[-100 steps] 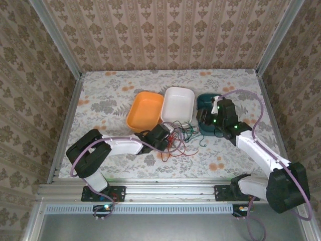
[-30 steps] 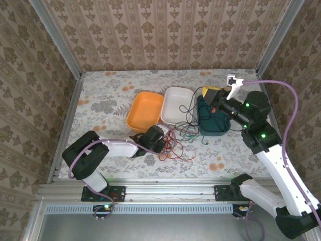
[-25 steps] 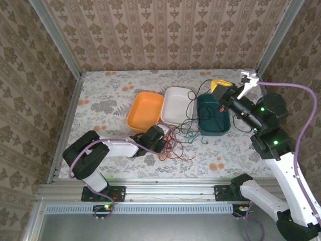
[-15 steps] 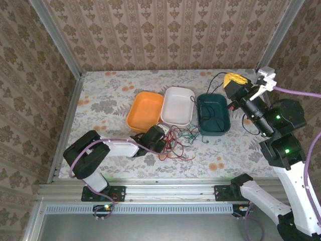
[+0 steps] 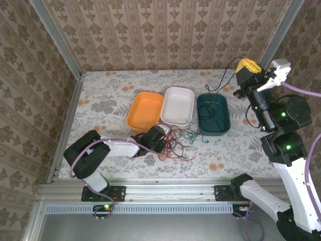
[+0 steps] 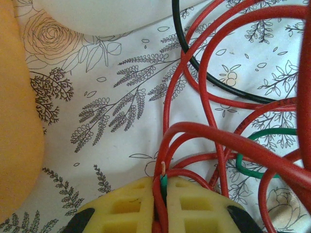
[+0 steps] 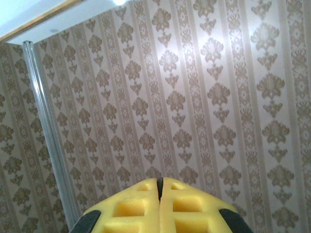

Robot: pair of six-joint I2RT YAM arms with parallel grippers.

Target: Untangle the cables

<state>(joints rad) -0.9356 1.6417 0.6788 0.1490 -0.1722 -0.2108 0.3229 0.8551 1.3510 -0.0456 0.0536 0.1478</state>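
Observation:
The cables lie as a small tangle of red (image 5: pixel 174 146) and green (image 5: pixel 193 134) wires on the table in front of the trays. My left gripper (image 5: pixel 163 141) sits low at the tangle's left edge. In the left wrist view the left gripper (image 6: pixel 162 183) is shut on a red cable (image 6: pixel 167 121) and a green cable end (image 6: pixel 164 183). My right gripper (image 5: pixel 245 66) is raised high at the far right, shut on a black cable (image 5: pixel 213 106) that hangs down into the teal tray (image 5: pixel 222 124). Its yellow pads (image 7: pixel 126 206) are pressed together, facing the wallpaper.
An orange tray (image 5: pixel 144 111), a white tray (image 5: pixel 177 103) and the teal tray stand in a row mid-table. In the left wrist view the orange tray (image 6: pixel 14 121) is at the left, the white tray (image 6: pixel 97 14) at the top, and another black cable (image 6: pixel 194 73) crosses the red loops.
My right arm has risen and swung back to the right, drawing the black cable out of the tangle and up over the teal tray. The left gripper has held its place on the tangle.

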